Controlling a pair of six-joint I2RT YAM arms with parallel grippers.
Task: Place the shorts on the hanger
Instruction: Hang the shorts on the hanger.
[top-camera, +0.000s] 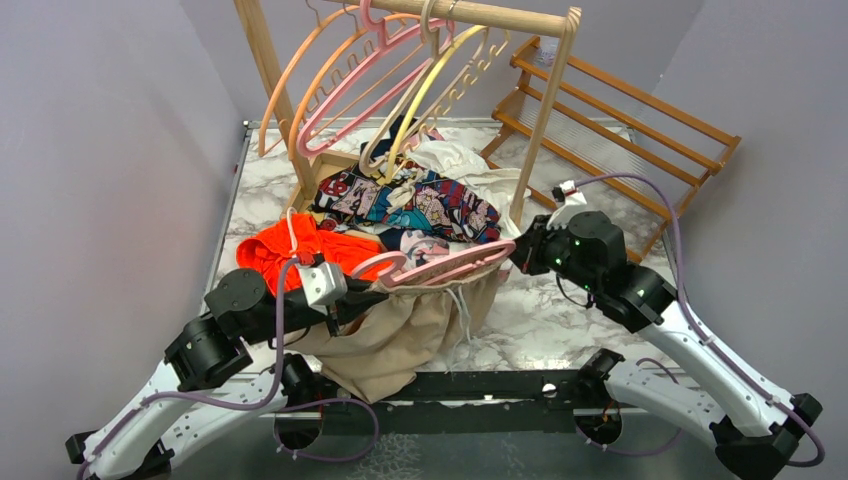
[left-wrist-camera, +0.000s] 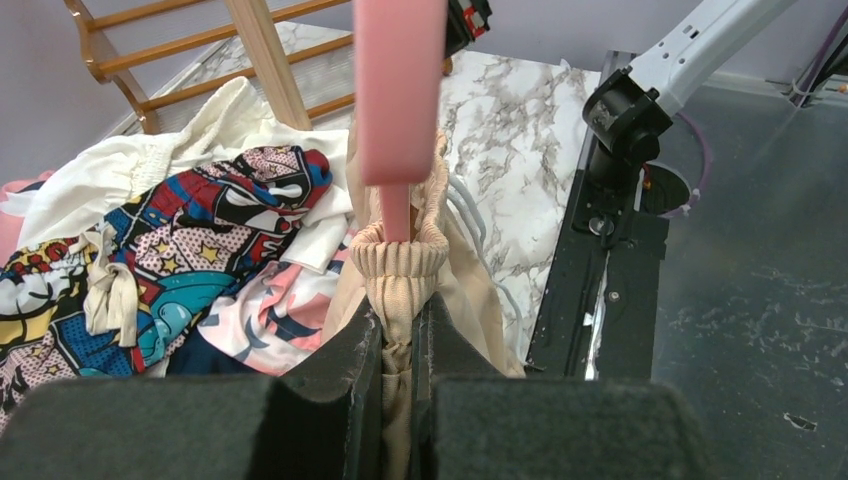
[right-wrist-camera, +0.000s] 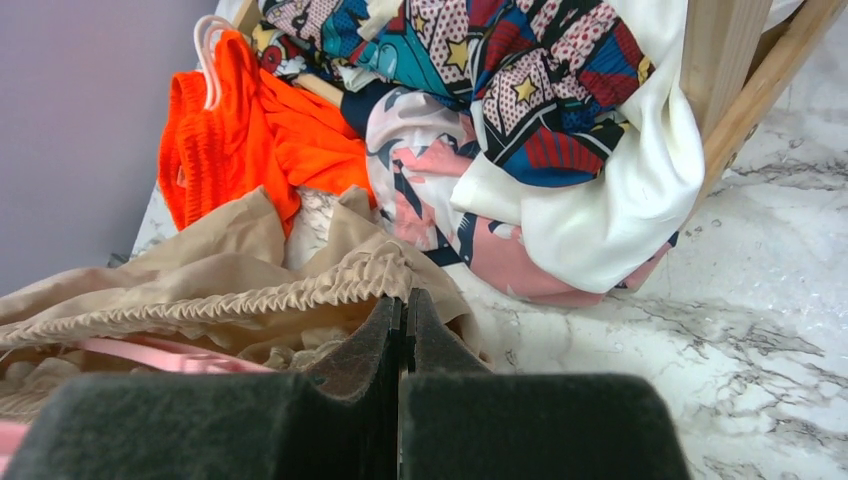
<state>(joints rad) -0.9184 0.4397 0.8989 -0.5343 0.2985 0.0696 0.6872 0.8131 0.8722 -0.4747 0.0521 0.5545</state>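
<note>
Between the left jaws, pinched tight: gathered waistband of the shorts (left-wrist-camera: 400, 265), with the pink hanger (left-wrist-camera: 398, 100) running through it just beyond. At the waistband's far end, right jaws pressed fully together, any fabric between them impossible to tell. Farther out, beige legs sagging below the hanger near the tabletop's (top-camera: 560, 310) front edge, orange garment (top-camera: 300, 248) and comic-print cloth (top-camera: 430, 205) behind.
</note>
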